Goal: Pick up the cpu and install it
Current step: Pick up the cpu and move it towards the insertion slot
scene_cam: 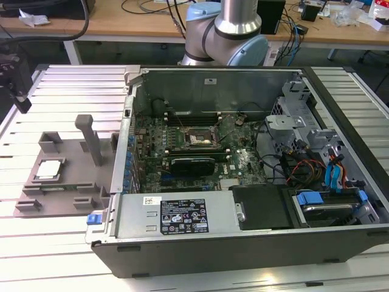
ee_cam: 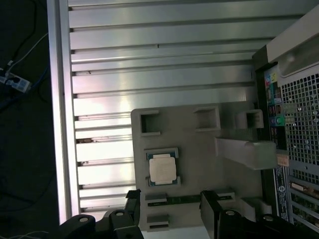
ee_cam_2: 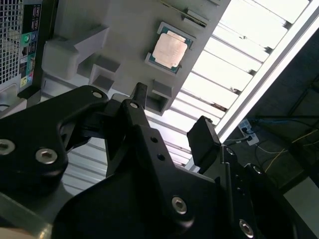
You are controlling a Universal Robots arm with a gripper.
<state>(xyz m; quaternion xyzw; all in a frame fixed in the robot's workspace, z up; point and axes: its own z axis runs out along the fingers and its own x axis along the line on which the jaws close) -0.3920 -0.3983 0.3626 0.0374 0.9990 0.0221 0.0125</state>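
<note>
One cpu flat on grey holder

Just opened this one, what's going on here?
A robot arm is working beside an open computer case. The cpu lies in a grey holder on the slatted table, outside the case on the exterior view's left. In both wrist views the tool hangs above the holder near the chip, open and empty. Nothing has been picked up yet.
</note>
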